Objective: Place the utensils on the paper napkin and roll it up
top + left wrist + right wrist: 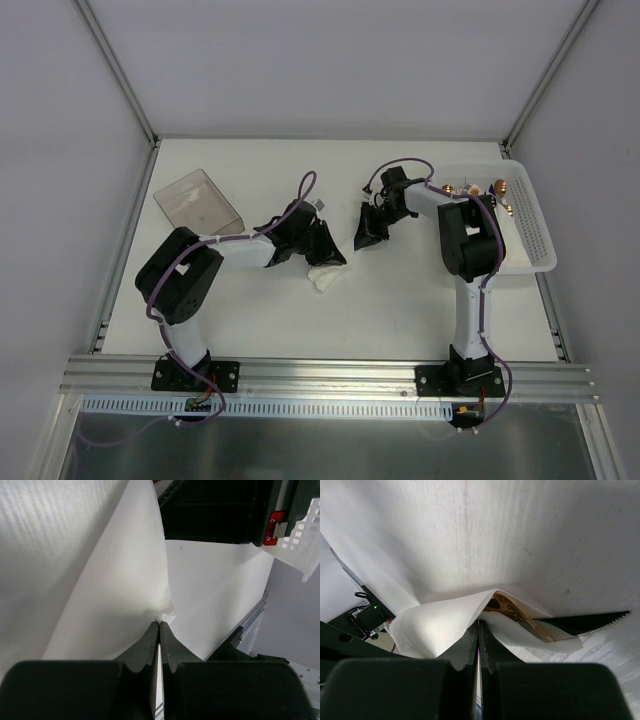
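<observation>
The paper napkin [326, 276] is a crumpled white bundle at mid-table, mostly hidden under the two grippers. My left gripper [322, 246] is shut, with its tips pinching a fold of the napkin [115, 600]. My right gripper [368, 232] is shut, with napkin folds [440, 626] draped over its tips. A copper utensil [514, 612] shows inside the fold, just beyond the right fingertips. More copper utensils [455, 187] lie in the white basket [535, 262] at the right.
A clear plastic box [197, 203] lies at the back left. The white perforated basket sits against the right table edge and shows in the left wrist view [306, 535]. The right gripper's black body [215, 510] is close in front of the left gripper.
</observation>
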`<state>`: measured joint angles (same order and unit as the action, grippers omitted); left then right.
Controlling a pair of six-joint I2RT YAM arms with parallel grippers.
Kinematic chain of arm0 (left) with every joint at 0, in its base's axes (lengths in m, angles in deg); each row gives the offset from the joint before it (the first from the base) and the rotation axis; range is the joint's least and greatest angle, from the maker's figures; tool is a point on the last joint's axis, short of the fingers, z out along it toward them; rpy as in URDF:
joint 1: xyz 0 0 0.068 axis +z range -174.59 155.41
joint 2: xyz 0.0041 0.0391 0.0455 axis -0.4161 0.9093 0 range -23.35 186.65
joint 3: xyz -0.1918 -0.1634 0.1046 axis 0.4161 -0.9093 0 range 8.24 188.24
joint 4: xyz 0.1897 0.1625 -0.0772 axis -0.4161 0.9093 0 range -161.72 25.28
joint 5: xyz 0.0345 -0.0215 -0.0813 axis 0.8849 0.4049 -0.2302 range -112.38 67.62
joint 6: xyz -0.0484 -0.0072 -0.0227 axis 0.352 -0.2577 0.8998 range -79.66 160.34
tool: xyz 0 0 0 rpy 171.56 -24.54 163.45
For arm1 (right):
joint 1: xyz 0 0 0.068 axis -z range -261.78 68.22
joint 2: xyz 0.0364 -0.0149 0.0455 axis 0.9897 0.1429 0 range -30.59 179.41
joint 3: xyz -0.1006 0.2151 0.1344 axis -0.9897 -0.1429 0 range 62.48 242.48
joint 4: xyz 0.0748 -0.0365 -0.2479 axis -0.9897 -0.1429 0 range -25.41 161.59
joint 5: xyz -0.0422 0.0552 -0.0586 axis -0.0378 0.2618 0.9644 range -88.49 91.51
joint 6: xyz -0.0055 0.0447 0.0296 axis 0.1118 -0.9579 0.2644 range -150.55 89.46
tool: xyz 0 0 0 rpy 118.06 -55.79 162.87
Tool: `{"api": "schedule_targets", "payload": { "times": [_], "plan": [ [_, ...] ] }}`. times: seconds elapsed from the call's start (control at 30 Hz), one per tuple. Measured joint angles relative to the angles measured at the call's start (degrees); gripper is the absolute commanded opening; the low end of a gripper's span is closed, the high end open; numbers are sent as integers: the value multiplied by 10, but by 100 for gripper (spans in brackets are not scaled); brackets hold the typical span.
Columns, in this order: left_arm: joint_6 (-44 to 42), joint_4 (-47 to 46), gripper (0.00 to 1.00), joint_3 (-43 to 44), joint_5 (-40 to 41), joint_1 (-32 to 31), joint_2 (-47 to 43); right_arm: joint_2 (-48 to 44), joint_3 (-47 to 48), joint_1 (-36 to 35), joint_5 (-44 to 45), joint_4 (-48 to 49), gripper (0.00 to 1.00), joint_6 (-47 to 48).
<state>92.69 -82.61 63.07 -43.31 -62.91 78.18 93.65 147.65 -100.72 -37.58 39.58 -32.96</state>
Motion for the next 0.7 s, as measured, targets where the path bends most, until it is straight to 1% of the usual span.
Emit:
{"api": "schedule_targets", "payload": {
  "times": [0.27, 0.5, 0.7],
  "plan": [
    [55, -66, 0, 0, -23, -29, 49, -1, 0, -1, 7, -9, 0, -6],
    [87, -102, 0, 16, -27, -52, 113, -2, -1, -1, 10, -24, 0, -8],
    [112, -129, 0, 29, -27, -60, 141, -5, -3, -1, 14, -29, 0, -8]
  ]
}}
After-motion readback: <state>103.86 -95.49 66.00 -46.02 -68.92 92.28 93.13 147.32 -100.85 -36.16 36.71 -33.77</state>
